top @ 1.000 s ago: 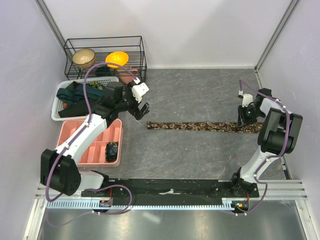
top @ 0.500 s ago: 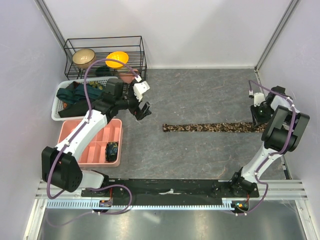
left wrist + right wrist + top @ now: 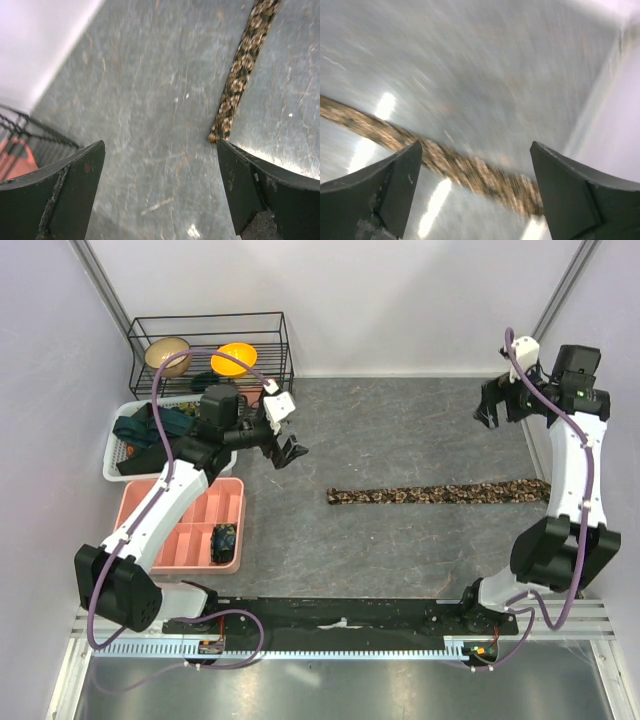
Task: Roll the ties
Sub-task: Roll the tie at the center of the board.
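Necktie (image 3: 440, 493), brown-and-tan speckled, flat and straight on counter (image 3: 400, 430); left gripper (image 3: 288, 452) and right gripper (image 3: 490, 408) hover clear of it, jaws wide and empty; looks limp, light, prone to sliding, so best pinched at its left tip.

One speckled tie (image 3: 440, 493), one coiled tie (image 3: 224, 539), one pink tray (image 3: 190, 525), one white basket (image 3: 111, 448), one wire rack (image 3: 205, 317), one tan bowl (image 3: 167, 355), one orange bowl (image 3: 233, 358)
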